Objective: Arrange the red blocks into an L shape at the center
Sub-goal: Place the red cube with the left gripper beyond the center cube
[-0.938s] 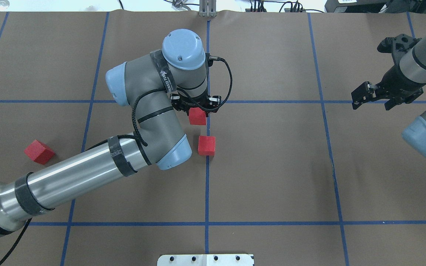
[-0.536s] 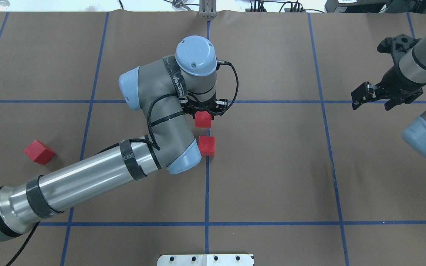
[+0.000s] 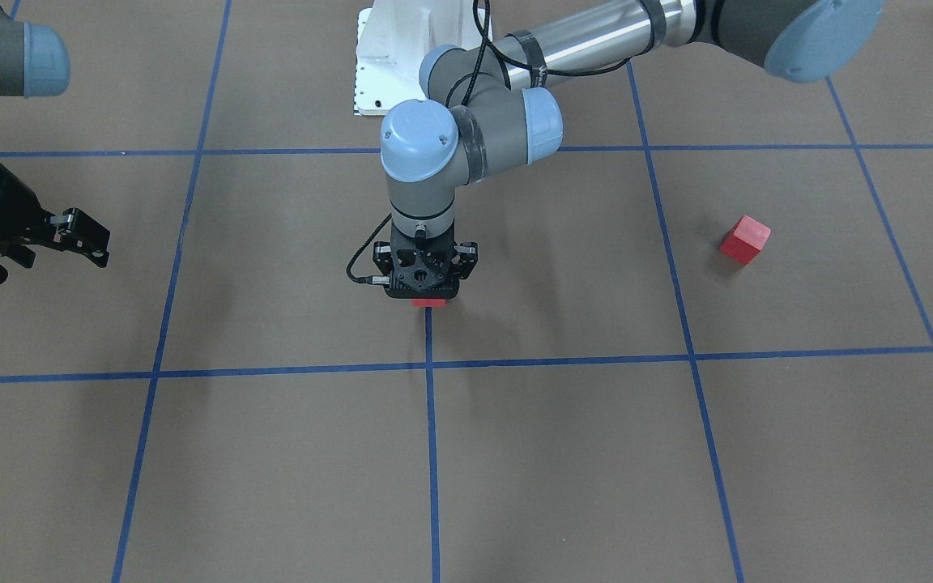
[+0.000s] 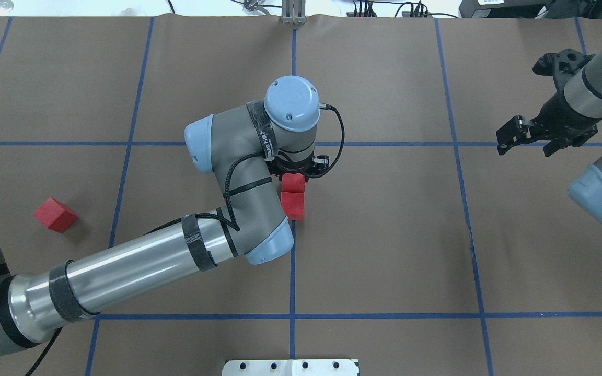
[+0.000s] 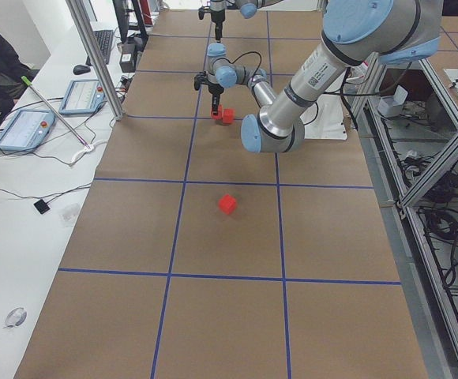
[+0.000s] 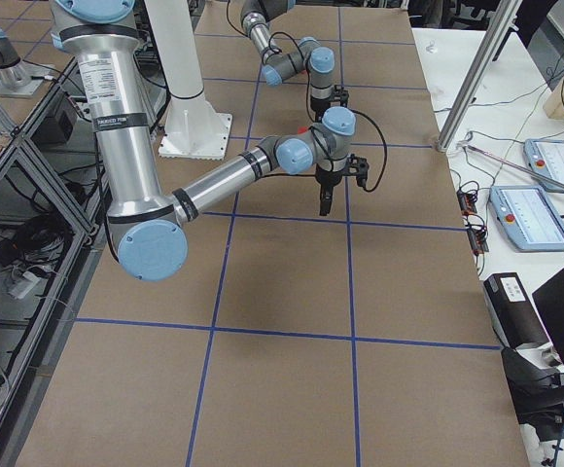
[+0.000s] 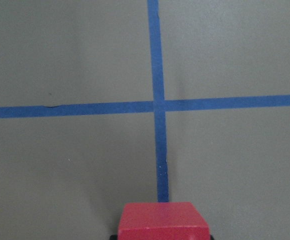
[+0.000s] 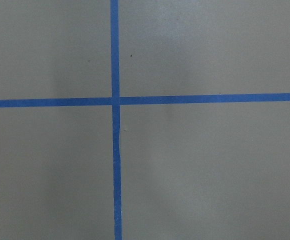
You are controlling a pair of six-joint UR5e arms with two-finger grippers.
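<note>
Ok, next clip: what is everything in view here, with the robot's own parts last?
held block: one, red, in the left pincer at the table's middle, beside the resting block
resting block: one, red, on the middle tape line
stray block: one, red, alone on the robot's left side
table cover: one, brown, under everything
tape lines: several, blue, crossing as a grid
base plate: one, white, table edge nearest the robot
tablets: two, pale grey, on the white side bench
arms: two, grey and silver with blue caps, one from each side
left pincer: one, black, shut on the held block
right pincer: one, black, open and empty, far right
</note>
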